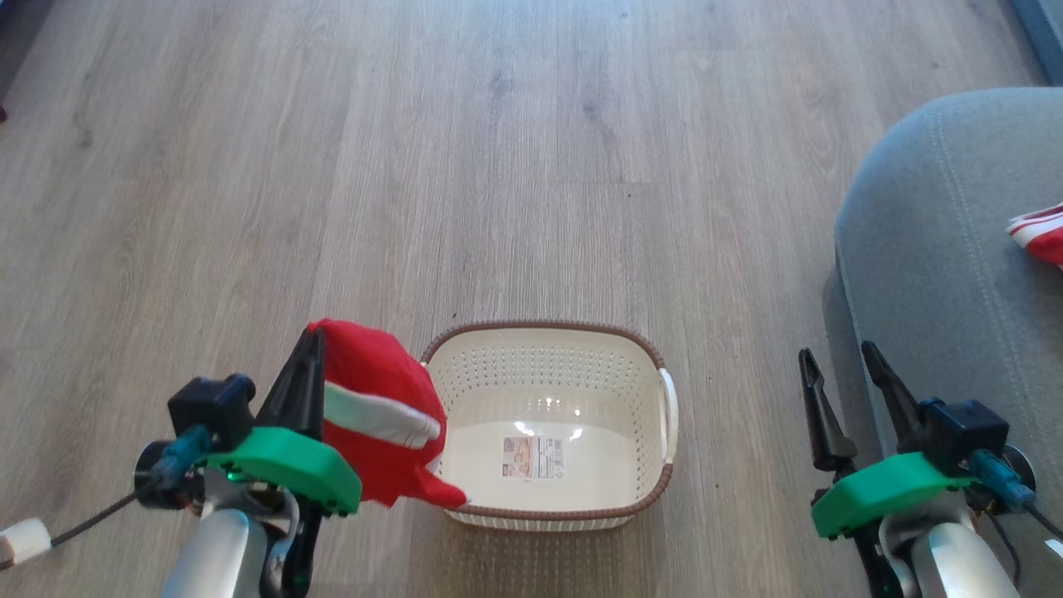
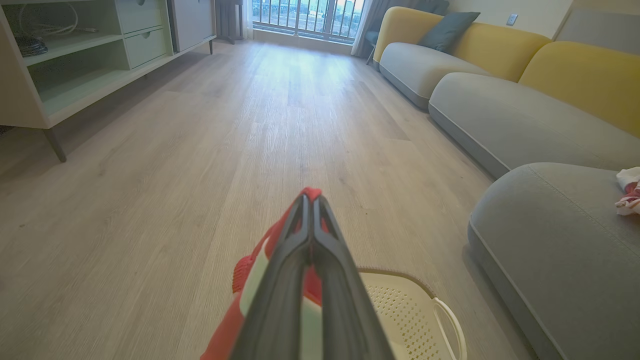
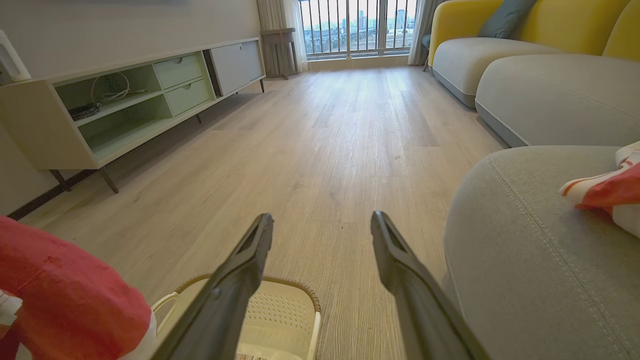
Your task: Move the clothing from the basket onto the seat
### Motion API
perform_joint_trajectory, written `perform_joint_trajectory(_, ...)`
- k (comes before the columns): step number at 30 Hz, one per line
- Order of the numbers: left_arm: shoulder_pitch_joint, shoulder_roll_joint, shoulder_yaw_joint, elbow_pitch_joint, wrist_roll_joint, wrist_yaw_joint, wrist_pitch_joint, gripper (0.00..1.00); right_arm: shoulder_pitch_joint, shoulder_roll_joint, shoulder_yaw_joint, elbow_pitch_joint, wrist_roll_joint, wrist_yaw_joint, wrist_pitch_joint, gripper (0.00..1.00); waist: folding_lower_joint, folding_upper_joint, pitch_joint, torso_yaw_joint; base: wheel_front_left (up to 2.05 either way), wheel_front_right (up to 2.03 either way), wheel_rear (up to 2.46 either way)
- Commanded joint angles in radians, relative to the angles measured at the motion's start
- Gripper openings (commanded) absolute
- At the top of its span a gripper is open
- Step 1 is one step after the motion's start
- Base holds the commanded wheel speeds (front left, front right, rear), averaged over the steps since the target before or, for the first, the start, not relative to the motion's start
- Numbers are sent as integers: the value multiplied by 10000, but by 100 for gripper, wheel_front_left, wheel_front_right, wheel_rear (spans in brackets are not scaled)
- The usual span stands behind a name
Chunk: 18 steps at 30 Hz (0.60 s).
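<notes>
Left jaws closed, fingers (image 1: 301,386) pinched tight on a red piece of clothing (image 1: 378,390) with a white stripe. The piece bunches at the tips and hangs down from them, long axis roughly vertical, off the left side of the basket (image 1: 548,365). Its lowest corner sits at the basket's near-left corner; touching the rim or not, can't tell. The basket stands on the floor (image 1: 498,166) between my two arms, nearer the left one. Inside it: perforated walls, bare bottom, a label (image 1: 531,457). No cloth in there.

Right jaws wide open, fingers (image 1: 818,415) apart, nothing between them. They hover just beside the left edge of the seat (image 1: 930,249).

The seat is on my right, well apart from the left jaws, with the basket in between. Another red-and-white piece (image 1: 1038,232) lies on the seat's top, in from its left edge.

Key relation: the held piece is on the far side from its goal. The right arm is nearer the seat, but the left arm has the cloth. Getting it to the seat could take a long left-arm sweep rightward across the basket, or a waist turn toward the seat. The cloth hangs low, so it probably needs lifting to clear the rim and the seat's left edge. Risk: the dangling corner snags the rim and drags the basket. Looks like the last piece, so the task is nearly done.
</notes>
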Motion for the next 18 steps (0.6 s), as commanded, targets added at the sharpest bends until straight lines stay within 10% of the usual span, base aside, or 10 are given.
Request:
perform_joint_trajectory(1, -169, 251, 404, -509, -64, 127, 44, 0, -101, -143, 246, -275, 8, -2, -67, 100, 2, -1, -81, -29, 0, 0, 0)
perform_joint_trajectory(18, 118, 422, 321, -1122, -149, 307, 260, 0, -101, -166, 271, -308, 41, -2, -67, 100, 2, -1, -185, -303, 0, 0, 0)
